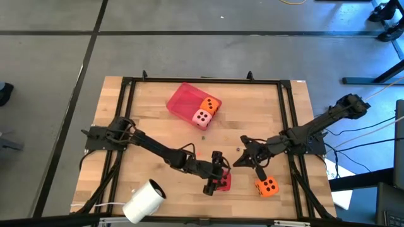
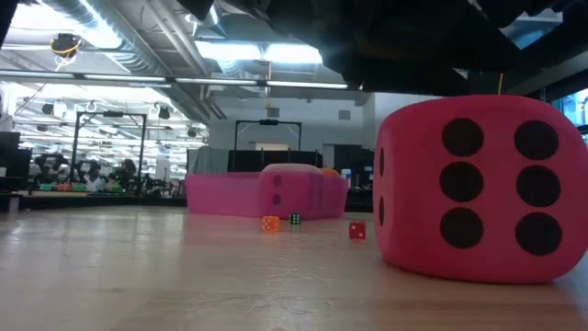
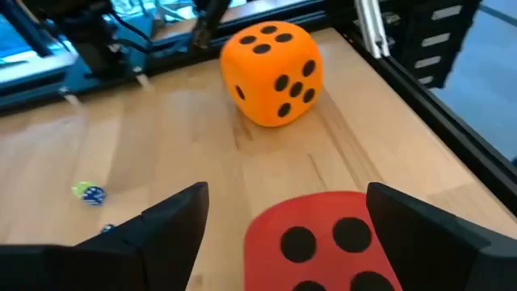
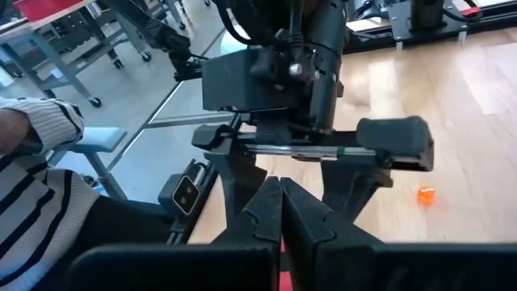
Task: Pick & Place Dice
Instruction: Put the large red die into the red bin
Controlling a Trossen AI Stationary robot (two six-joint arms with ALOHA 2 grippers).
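Red foam of the die on the table's near edge is under, not in, the wide-open left gripper, so it could be nudged off if closure is misaligned.

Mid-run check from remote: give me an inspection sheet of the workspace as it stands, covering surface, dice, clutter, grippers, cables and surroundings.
Surface: wooden table inside a black frame.
Job's things: pink die and orange die in the red tray; red die on the wood near the front edge; second orange die on the wood to its right.
Clutter: tiny coloured dice scattered mid-table; white roll at the front left edge.
Grippers: left gripper open, fingers above the red die; right gripper shut, holding nothing, mid-table.
Cables: loose cables off the table's right side.
Surroundings: a person's striped sleeve in the right wrist view; grey floor.
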